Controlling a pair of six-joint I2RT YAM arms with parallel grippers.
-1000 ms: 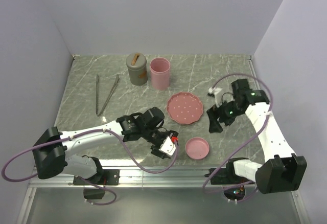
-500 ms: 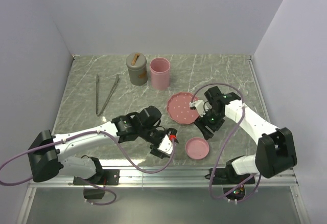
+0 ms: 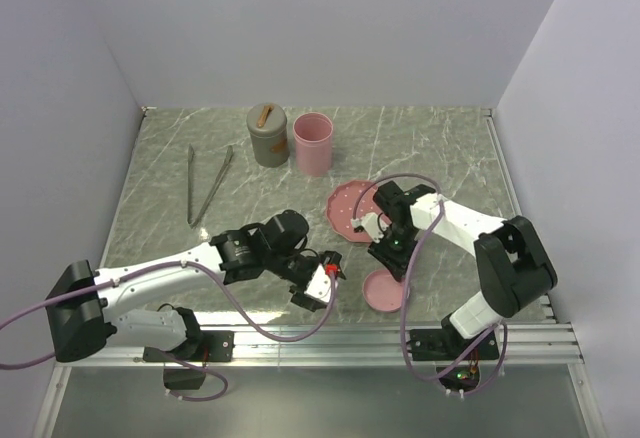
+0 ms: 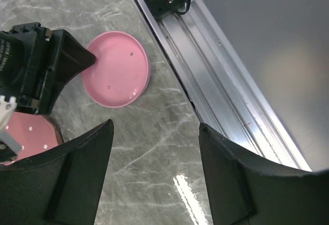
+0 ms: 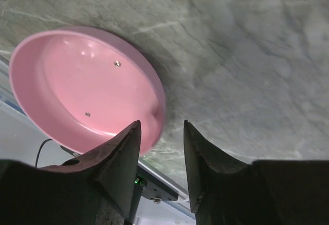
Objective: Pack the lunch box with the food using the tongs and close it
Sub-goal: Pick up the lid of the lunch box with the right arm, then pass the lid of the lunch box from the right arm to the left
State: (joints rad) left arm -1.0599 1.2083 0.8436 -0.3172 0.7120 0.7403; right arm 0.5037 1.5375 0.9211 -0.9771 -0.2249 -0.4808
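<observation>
From above, the tongs (image 3: 205, 186) lie on the counter (image 3: 450, 148) at the far left. Their long axis runs far to near, with the joined end nearest the arms and the tips spread toward the back. They are up and to the left of the left claw (image 3: 322, 286) and well apart from it. The left arm is clearly the nearer one, so fetching them looks like its job. The grey cup (image 3: 268, 138) and pink cup (image 3: 312, 144) stand side by side at the back. A brown oblong thing sits on the grey cup, but I cannot tell whether it is food or a handle. No food shows on the scalloped plate (image 3: 350, 208). The right claw (image 3: 385, 253) hangs low over the far edge of the shallow pink dish (image 3: 382, 296), probably the lid.

In the left wrist view, the left claw (image 4: 154, 132) gapes wide with nothing in it and only bare counter below. The pink dish (image 4: 118, 71) lies ahead, with the right claw (image 4: 46, 66) at its edge.

In the right wrist view, the right claw (image 5: 162, 127) is about half open and straddles the dish's (image 5: 77, 81) rim, one finger inside and one outside. There is a gap on both sides, so it does not seem to be gripping yet.
</observation>
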